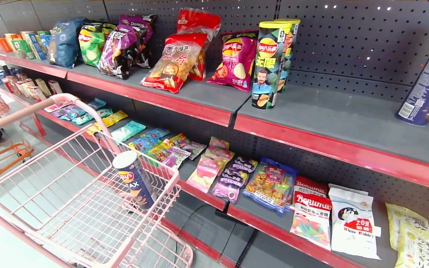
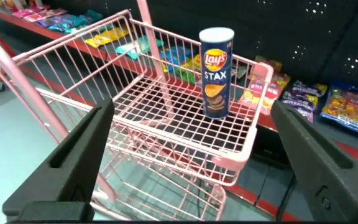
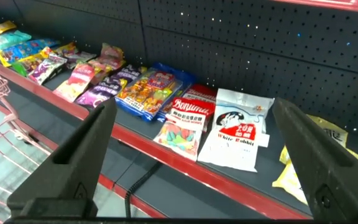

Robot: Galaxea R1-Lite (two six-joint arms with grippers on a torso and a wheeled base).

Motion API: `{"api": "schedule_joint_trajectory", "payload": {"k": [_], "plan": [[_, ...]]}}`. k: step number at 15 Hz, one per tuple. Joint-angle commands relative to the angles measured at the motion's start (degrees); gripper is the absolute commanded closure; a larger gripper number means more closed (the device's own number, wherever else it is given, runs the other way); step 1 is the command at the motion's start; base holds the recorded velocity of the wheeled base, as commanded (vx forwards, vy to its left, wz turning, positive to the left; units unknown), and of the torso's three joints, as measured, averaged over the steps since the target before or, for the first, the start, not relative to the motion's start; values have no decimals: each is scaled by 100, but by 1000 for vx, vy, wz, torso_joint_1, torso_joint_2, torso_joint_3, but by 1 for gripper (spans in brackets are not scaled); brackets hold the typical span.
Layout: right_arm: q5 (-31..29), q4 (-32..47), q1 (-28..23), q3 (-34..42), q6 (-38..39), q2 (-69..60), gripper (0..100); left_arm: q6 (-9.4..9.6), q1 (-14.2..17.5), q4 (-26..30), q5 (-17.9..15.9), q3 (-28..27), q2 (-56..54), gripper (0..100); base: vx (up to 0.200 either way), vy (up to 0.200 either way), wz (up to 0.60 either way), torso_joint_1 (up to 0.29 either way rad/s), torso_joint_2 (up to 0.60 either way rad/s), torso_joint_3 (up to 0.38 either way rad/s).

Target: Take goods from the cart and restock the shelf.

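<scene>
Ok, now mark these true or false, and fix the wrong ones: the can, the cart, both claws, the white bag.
1. The blue can stands upright in the pink cart. True.
2. The left claw is shut on the can. False: it is open and apart from the can.
3. Several bags lie in the cart. False: the can is the one item seen in it.
4. The right claw is open and faces the lower shelf. True.
5. The white bag lies on the upper shelf. False: it lies on the lower shelf.
</scene>
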Motion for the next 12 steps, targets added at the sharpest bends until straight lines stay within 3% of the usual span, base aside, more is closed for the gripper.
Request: {"api": "schedule_joint_trajectory", "payload": {"k": [1,2,3,4,6,7,8,9,10,11,12], "plan": [[1,0,1,-1,-1,-1,0,-188,-70,-14,119,-1019,929,0,0,0,0,-22,56,46],[1,0,1,-1,-1,-1,0,-838,-70,-31,365,-2082,2151,0,0,0,0,0,0,0],[1,0,1,-1,-1,-1,0,-1374,-61,-49,461,-3005,3179,0,0,0,0,0,0,0],[1,0,1,-1,-1,-1,0,-1480,-52,-119,435,-3330,3997,0,0,0,0,0,0,0],[1,0,1,-1,-1,-1,0,-1357,-70,-734,4,-3084,5095,0,0,0,0,0,0,0],[1,0,1,-1,-1,-1,0,-1357,36,-1648,-409,-2759,6071,0,0,0,0,0,0,0],[1,0,1,-1,-1,-1,0,-1269,229,-2229,-620,-2513,6783,0,0,0,0,0,0,0],[1,0,1,-1,-1,-1,0,-1190,300,-2387,-655,-2443,7002,0,0,0,0,0,0,0],[1,0,1,-1,-1,-1,0,-733,563,-3397,-690,-1933,8163,0,0,0,0,0,0,0],[1,0,1,-1,-1,-1,0,-706,563,-3925,-690,-1740,8628,0,0,0,0,0,0,0],[1,0,1,-1,-1,-1,0,-680,554,-5138,-787,-1432,9560,0,0,0,0,0,0,0]]}}
